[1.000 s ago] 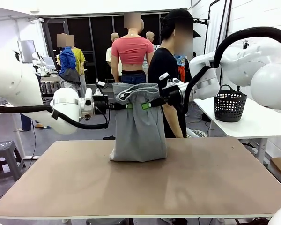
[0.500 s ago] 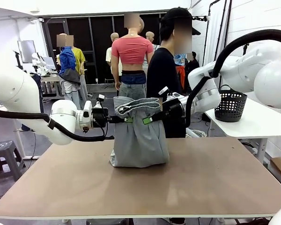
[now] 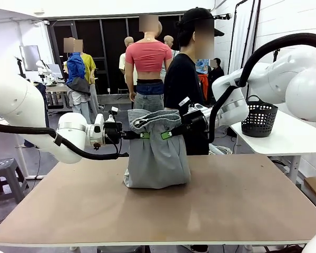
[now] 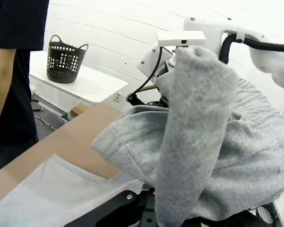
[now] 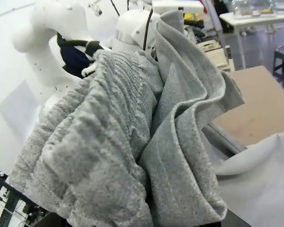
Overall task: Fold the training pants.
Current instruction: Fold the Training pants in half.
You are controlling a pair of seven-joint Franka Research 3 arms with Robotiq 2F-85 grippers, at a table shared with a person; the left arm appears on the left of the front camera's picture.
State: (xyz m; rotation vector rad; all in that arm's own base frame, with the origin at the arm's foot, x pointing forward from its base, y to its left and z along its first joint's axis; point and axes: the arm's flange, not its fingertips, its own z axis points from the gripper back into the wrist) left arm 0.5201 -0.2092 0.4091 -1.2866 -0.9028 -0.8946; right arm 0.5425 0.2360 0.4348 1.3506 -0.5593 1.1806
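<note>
While the training pants (image 3: pixel 157 153) hung upright above the middle of the bench (image 3: pixel 163 205), their lower end had settled into a wider heap on the wood than a second before, when the waistband was carried higher. The gathered waistband sat bunched at the top, pinched from both sides. The left gripper (image 3: pixel 142 135) was clamped on the fabric near the garment's middle, and the right gripper (image 3: pixel 167 135) was clamped on it just beside, the two close together with the cloth folded over between them. In the left wrist view the grey cloth (image 4: pixel 199 142) draped over the fingers; in the right wrist view the waistband (image 5: pixel 128 118) did likewise.

Both arms had come down slightly, and over the last half second hardly moved. By my reading, the pants were being lowered to lay them flat, so folding proper was not yet begun. A person (image 3: pixel 184 89) stood just behind the bench, and a black basket (image 3: pixel 258 117) sat on a side table.
</note>
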